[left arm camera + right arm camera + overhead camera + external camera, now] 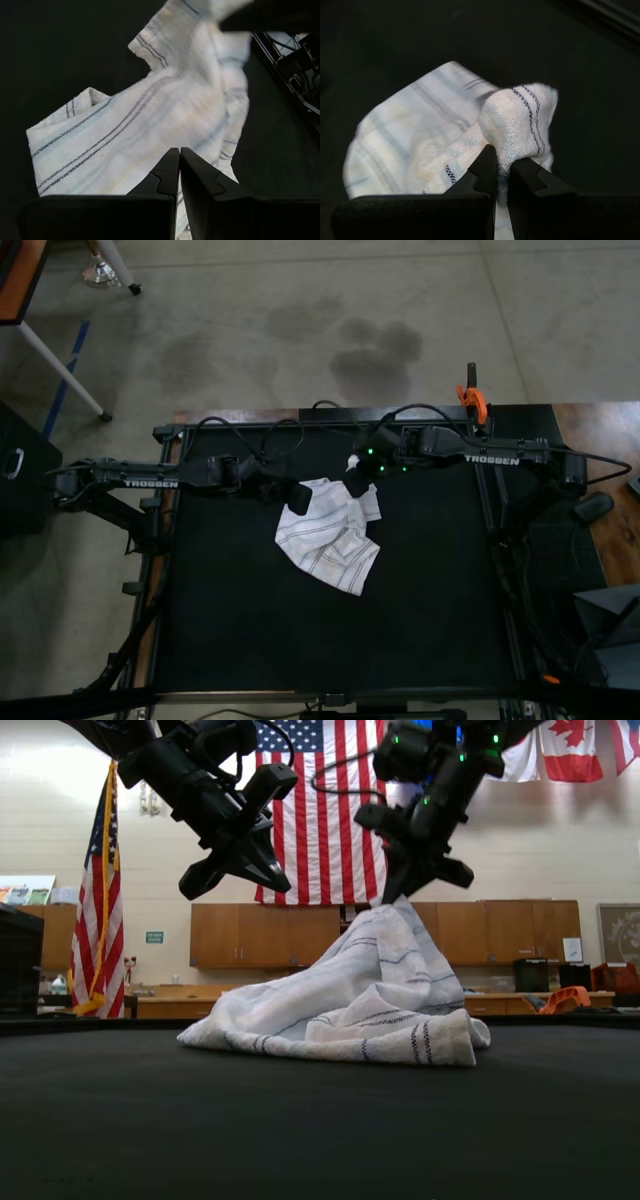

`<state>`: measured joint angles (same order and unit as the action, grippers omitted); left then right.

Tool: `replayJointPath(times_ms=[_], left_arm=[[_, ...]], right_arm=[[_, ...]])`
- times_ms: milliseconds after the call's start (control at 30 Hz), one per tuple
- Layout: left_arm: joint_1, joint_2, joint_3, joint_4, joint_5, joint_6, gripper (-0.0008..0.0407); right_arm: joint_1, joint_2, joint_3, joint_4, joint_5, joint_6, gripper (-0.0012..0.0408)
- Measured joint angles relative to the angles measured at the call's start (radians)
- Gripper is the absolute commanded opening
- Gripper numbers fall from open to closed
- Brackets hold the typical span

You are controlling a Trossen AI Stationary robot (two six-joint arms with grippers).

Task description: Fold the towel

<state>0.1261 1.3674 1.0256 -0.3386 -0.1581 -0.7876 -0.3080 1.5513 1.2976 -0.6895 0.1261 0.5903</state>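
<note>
The right gripper (502, 167) pinched the thin white striped cloth towel (328, 535); the left gripper (179, 165) hung closed, seemingly empty; it should open first

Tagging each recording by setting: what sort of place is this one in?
Probably a school or community hall used as a robot lab: flags on a painted block wall, wooden cabinets behind, stained concrete floor around the black table.

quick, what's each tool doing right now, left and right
Left tool: shut, holding nothing; it hangs above the towel.
Right tool: shut on the towel, pinching a bunched corner and lifting it into a peak.
</note>
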Motion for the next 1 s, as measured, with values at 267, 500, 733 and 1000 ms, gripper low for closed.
replayJointPath(times_ms=[267,500,733,1000], left_arm=[[-0.004,0.000,0.000,0.003,0.000,0.000,0.0000],[-0.013,0.000,0.000,0.003,0.000,0.000,0.0000],[-0.013,0.000,0.000,0.003,0.000,0.000,0.0000],[-0.017,0.003,0.000,0.002,0.000,0.000,0.0000]], right_arm=[[-0.130,0.000,-0.045,0.073,0.010,-0.029,-0.0001],[-0.179,-0.001,-0.012,0.088,0.075,-0.079,0.0002],[-0.181,-0.001,-0.010,0.069,0.076,-0.103,0.0090],[-0.183,-0.008,-0.010,-0.034,0.067,-0.079,0.0261]])
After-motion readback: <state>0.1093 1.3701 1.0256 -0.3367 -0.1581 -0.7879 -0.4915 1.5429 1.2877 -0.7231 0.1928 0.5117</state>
